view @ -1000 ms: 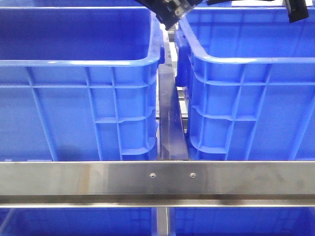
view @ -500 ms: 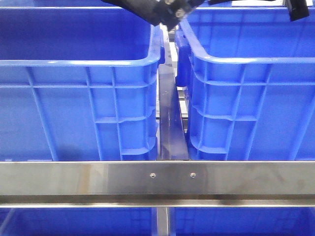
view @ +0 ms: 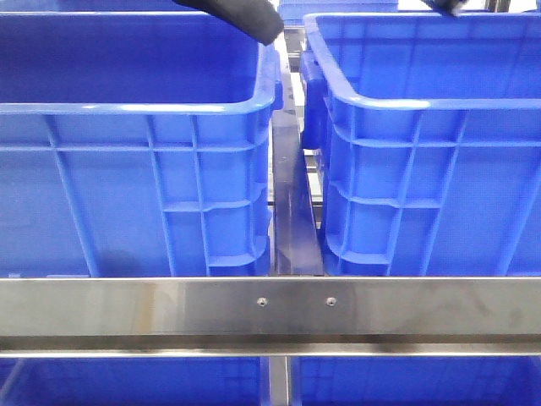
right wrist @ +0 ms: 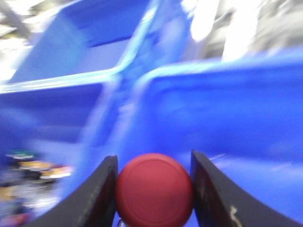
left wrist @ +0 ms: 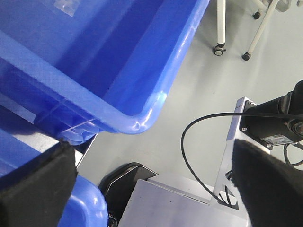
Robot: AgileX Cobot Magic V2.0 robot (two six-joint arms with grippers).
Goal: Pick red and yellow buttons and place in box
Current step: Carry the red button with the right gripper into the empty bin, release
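Gripping the red button (right wrist: pixel 154 189), the right hand (right wrist: pixel 154 191) has it clamped between both fingers (right wrist: pixel 97 198), one pressing on each side; the round face of the button fills the gap; the view is blurred. Beyond that hand lie the two blue crates: the right crate (right wrist: pixel 227 118) directly ahead of the fingers, the left crate (right wrist: pixel 61 90) off to one side; small coloured items show dimly near the left finger, too blurred to identify; no yellow button can be made out.

The left hand (left wrist: pixel 151 189) stands released, its two dark pads (left wrist: pixel 38 184) set wide apart with nothing between them; ahead of it is a crate corner (left wrist: pixel 142 120), with grey floor (left wrist: pixel 203 90) and a black cable (left wrist: pixel 189 156) between the pads.

From the front, the left crate (view: pixel 135 169) and right crate (view: pixel 423 169) stand side by side behind a steel rail (view: pixel 270 309); the dark left arm (view: pixel 241 15) and part of the right gripper show at the top edge.
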